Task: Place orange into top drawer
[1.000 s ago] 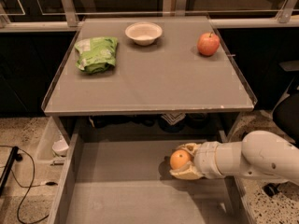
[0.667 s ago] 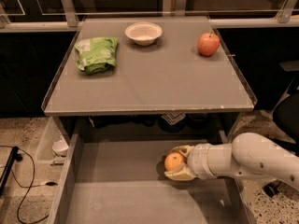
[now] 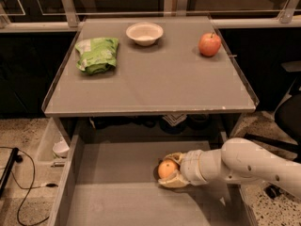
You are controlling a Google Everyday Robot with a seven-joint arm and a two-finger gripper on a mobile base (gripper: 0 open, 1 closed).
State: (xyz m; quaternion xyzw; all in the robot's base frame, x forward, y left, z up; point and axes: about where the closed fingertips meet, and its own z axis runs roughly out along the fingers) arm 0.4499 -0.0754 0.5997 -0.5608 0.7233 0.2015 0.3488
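The orange (image 3: 167, 169) is small, round and matte, and sits between the fingers of my gripper (image 3: 170, 171), low inside the open top drawer (image 3: 113, 187). The drawer is wide and shallow with a flat grey bottom and low grey walls, pulled out below the tabletop. My white arm reaches in from the right, and the gripper is shut on the orange at the drawer's middle right, close to its floor. I cannot tell whether the orange touches the floor.
The grey tabletop (image 3: 155, 84) above carries a green bag (image 3: 96, 54), a white bowl (image 3: 144, 33) and a red apple (image 3: 209, 44). A black cable (image 3: 19, 192) lies on the floor at the left. A dark chair (image 3: 287, 117) stands at the right.
My gripper has moved the orange a little to the left and slightly lower inside the drawer. It keeps its hold on the orange.
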